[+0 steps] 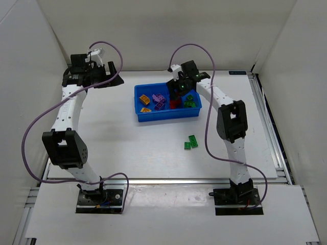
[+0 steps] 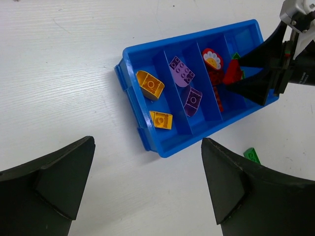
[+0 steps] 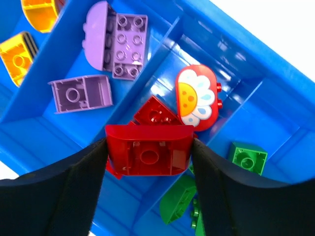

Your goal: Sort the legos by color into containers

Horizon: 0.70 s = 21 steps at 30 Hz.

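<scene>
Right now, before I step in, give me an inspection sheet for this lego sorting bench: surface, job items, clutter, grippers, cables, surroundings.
Surface: white table, carrying the tray and some stray bricks.
Job's things: blue tray holds yellow-orange legos, purple legos, red legos and green legos, one colour per compartment; loose green bricks lie on the table nearer the arm bases.
Clutter: nothing seen.
Grippers: left gripper open, empty, off to the tray's left; right gripper opening, a red brick between its fingers, above the red compartment.
Cables: purple cables loop along both arms.
Surroundings: white walls; metal rail along the right edge.
</scene>
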Each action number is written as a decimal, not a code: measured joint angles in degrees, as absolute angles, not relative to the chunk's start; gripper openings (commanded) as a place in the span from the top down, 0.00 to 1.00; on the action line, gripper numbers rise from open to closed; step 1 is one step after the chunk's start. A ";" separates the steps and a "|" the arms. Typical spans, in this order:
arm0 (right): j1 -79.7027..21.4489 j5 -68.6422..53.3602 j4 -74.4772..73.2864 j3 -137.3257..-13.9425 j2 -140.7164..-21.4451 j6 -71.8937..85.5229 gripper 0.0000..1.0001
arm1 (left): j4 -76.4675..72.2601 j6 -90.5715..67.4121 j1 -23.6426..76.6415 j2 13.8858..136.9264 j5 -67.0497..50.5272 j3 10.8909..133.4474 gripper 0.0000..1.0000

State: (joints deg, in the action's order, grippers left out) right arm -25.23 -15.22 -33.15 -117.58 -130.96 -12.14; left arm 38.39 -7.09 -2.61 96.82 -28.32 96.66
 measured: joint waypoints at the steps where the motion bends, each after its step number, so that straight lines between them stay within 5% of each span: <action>1: -25.36 -15.27 -33.12 -117.80 -130.96 -12.32 0.23 | 38.37 -6.98 -2.61 96.82 -28.75 96.53 0.01; 3: -25.65 -15.46 -33.04 -117.97 -130.96 -12.47 0.17 | 38.41 -6.66 -2.61 96.82 -30.02 96.27 0.01; 12: -26.70 -15.22 -34.00 -117.32 -127.85 -13.74 0.17 | 38.48 -2.31 -0.10 95.98 -34.89 95.88 0.01; 21: -15.33 -14.96 -37.21 -93.67 -94.72 -18.06 0.17 | 38.54 7.46 15.68 88.51 -42.89 86.78 0.01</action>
